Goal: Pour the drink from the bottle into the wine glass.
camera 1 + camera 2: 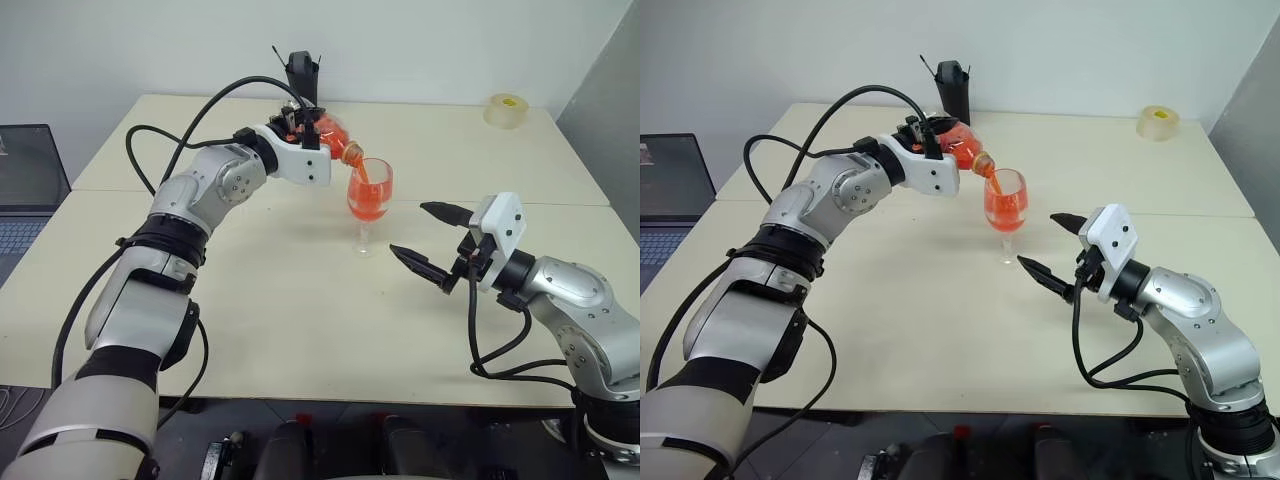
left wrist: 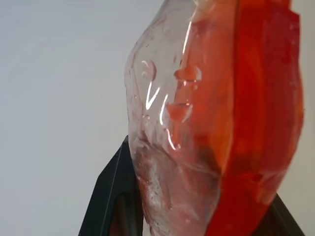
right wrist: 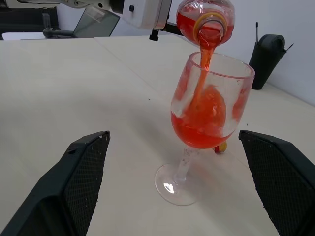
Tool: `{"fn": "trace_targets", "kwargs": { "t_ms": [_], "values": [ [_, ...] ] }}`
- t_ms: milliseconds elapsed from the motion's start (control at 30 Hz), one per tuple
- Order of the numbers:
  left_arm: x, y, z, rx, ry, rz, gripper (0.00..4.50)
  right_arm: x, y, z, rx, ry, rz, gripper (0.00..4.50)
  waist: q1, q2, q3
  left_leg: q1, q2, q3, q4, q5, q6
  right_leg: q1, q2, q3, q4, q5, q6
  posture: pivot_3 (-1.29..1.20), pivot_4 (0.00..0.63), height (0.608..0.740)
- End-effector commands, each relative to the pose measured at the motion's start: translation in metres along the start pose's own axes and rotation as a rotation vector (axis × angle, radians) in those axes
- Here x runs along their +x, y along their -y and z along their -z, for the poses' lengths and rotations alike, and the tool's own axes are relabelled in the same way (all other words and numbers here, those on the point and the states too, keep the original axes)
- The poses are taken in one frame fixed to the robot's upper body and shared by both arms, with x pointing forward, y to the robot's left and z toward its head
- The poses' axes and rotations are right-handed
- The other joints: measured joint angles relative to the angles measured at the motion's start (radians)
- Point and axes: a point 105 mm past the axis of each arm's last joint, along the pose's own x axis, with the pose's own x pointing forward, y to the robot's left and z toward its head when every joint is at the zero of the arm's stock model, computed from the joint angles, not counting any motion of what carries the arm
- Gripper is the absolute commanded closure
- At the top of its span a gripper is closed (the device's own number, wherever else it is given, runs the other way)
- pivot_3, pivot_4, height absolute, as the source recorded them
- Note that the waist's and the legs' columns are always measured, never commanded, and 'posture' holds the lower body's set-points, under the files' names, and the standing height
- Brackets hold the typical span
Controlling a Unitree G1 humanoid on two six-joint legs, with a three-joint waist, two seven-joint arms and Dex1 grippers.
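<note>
The left tool (image 1: 312,128), clamped on the tilted clear ribbed plastic bottle (image 1: 335,138), pours bright red translucent drink (image 3: 201,129) into the clear stemmed wine glass (image 3: 204,123); beside that glass, the right tool (image 1: 432,241) gapes apart.

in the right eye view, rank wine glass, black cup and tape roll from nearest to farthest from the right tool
1. wine glass: just beyond the open right tool, toward the robot's left.
2. black cup: far edge of the table, behind the glass.
3. tape roll: far right corner; close to the cup's rank, so hard to separate.

Probably lab or office: pale tables (image 1: 300,330), bare wall (image 1: 150,50), laptop (image 1: 25,200).
</note>
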Motion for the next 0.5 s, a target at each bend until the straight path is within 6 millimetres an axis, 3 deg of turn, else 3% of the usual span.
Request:
{"fn": "trace_targets", "kwargs": {
  "t_ms": [33,500],
  "values": [
    [0.0004,-0.0284,-0.0034,0.045,0.020,-0.077,3.10,-0.0022,-0.0013,-0.0118,-0.045,0.032,0.004,0.00,0.000,0.000,0.000,0.000,0.000,0.000,0.000,0.000,0.000,0.000,0.000,0.000,0.000,0.000,0.000,0.00,0.150,0.740],
    [0.0004,-0.0289,-0.0031,0.021,0.015,-0.088,3.10,-0.0005,-0.0004,-0.0147,-0.047,0.044,0.002,0.00,0.000,0.000,0.000,0.000,0.000,0.000,0.000,0.000,0.000,0.000,0.000,0.000,0.001,0.000,0.000,0.00,0.150,0.740]
  ]
}}
